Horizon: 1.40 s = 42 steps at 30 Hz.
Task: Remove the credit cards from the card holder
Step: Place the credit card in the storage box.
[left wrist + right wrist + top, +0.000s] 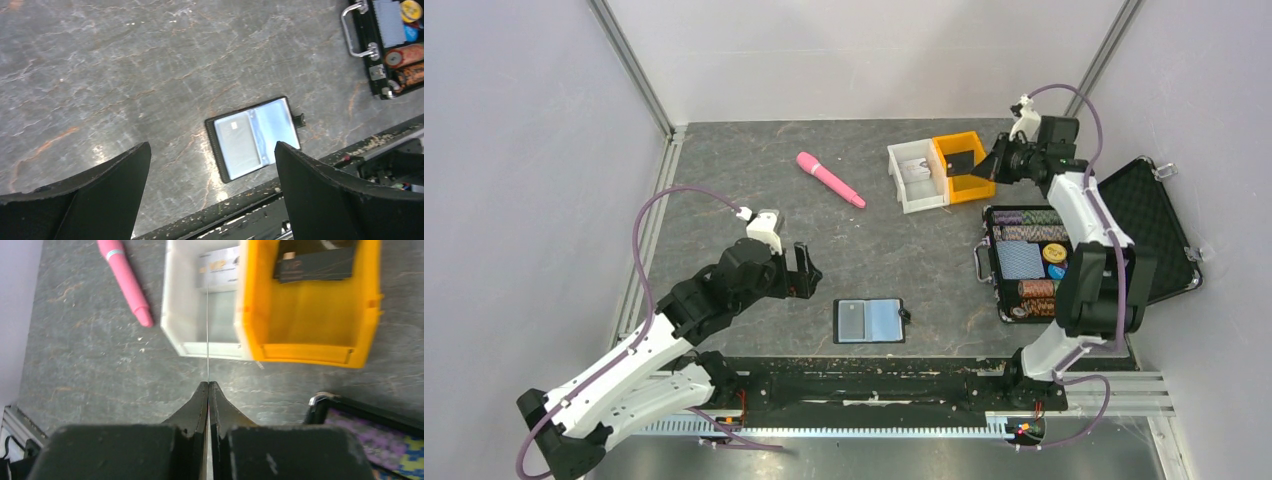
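The card holder [869, 321] lies open and flat near the table's front edge, its glossy bluish-grey panels facing up. A grey card [239, 142] shows in its left panel in the left wrist view, where the holder [280, 120] lies just beyond my fingers. My left gripper [807, 268] is open and empty, hovering to the left of the holder [212, 146]. My right gripper [986, 165] is shut on a dark card [964, 160], held over the orange bin [972, 190]. In the right wrist view the card [207, 330] shows edge-on, above the shut gripper [208, 385].
A white bin [916, 195] holding a light card [215, 270] stands beside the orange bin [310, 347], which holds a black card [312, 265]. A pink pen [829, 179] lies at the back. An open black briefcase [1159, 230] with poker chips sits at the right.
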Each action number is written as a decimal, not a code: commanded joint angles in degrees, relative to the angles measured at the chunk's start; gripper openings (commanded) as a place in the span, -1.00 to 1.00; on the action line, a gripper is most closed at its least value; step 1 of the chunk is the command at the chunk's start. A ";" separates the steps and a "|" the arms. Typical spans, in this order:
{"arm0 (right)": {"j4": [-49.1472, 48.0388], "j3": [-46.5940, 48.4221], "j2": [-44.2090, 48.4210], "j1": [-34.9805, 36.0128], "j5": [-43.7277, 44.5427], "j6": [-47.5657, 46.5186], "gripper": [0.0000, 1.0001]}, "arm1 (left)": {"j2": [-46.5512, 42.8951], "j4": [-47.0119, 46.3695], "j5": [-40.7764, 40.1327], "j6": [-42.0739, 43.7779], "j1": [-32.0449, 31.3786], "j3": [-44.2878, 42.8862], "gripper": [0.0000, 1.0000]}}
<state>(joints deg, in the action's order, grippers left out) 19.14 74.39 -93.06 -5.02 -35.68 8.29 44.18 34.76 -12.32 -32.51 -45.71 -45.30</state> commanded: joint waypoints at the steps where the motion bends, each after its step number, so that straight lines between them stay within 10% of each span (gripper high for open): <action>1: 7.31 10.50 -6.80 -2.39 0.87 -5.03 -1.00 | -1.62 3.07 -4.61 6.22 0.05 -1.81 1.00; 12: 19.00 36.20 -26.72 -2.89 4.10 -8.54 -1.00 | -2.70 3.03 -5.37 6.37 0.10 -1.66 1.00; 42: 8.90 37.70 -38.57 -1.66 2.02 -3.79 -0.95 | -1.22 3.46 -6.02 6.01 0.10 -1.28 1.00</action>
<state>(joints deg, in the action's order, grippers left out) 30.22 108.16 -130.50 -6.85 -33.65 3.29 43.13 38.09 -16.47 -28.53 -45.71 -45.32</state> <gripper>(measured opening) 0.024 0.996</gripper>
